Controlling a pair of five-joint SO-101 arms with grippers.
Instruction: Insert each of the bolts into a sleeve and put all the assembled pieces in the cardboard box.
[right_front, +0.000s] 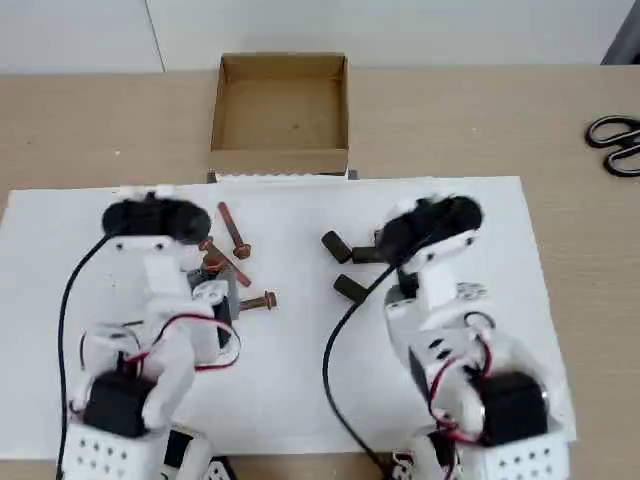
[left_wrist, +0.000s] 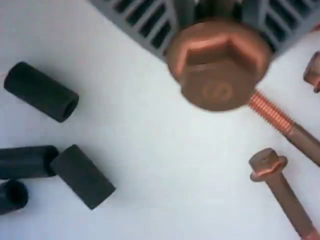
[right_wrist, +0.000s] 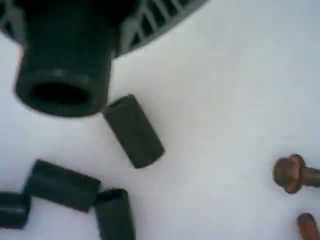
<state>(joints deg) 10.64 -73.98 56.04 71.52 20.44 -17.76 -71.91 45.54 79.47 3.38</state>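
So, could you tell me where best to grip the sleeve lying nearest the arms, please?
Grip the sleeve across its middle, coming straight down from above. It lies flat on the paper, apart from the other sleeves, so its long sides are probably free to close on.

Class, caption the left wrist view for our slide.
Left claw grips a copper bolt; loose black sleeves and bolts lie nearby.

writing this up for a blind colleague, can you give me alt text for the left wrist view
The left gripper holds a copper-coloured bolt with its head toward the camera, above a white sheet. Four black sleeves lie loose on the sheet, and other bolts lie apart from them.
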